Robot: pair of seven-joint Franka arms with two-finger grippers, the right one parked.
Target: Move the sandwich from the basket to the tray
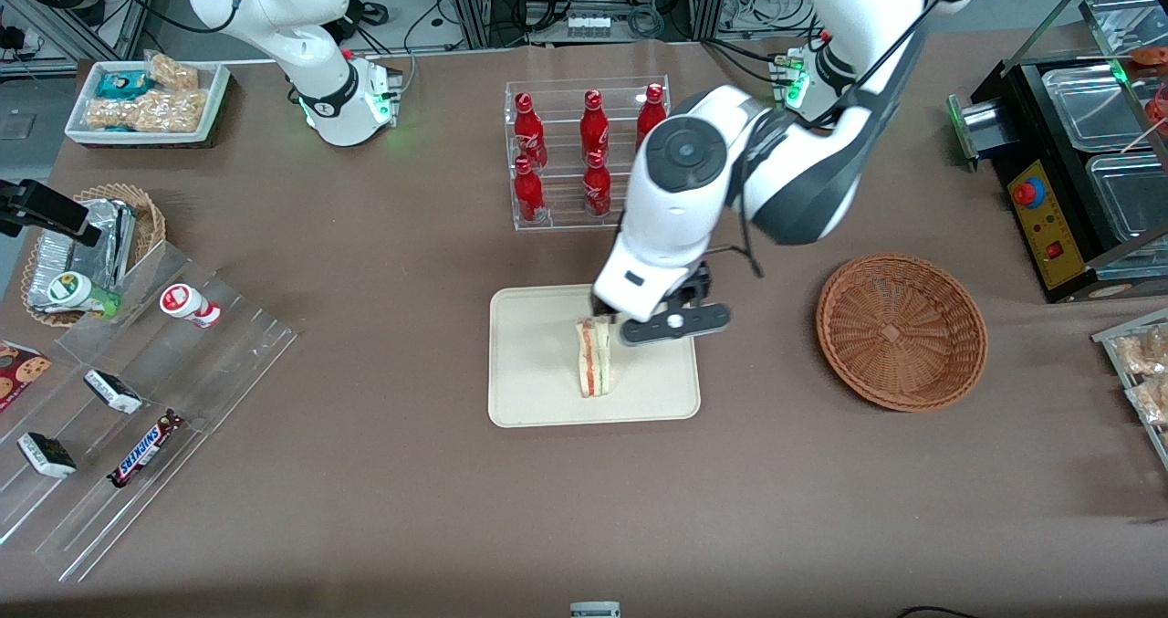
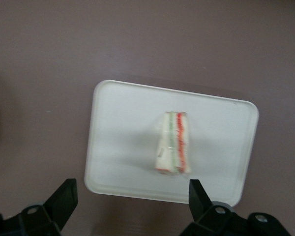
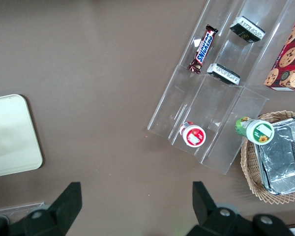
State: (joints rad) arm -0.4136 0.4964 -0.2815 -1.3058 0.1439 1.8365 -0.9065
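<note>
The brown-wrapped chocolate bar (image 1: 145,450) (image 3: 202,48) lying in the clear acrylic stepped rack (image 1: 137,399) (image 3: 221,98) bore the brand name "SNICKERS" in blue-and-white lettering, readable in both the front view and the right wrist view. The red bottles (image 1: 584,148) in the clear acrylic stand carried white script that could not be made out. No other lettering was readable, and the left arm's gripper (image 1: 607,326) carried none

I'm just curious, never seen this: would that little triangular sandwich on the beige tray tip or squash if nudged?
The pale triangular sandwich seems to stand on a narrow edge on the cream rectangular tray, so a nudge may topple it. Its soft layers probably squash. The left gripper hangs above it, jaws open.
</note>
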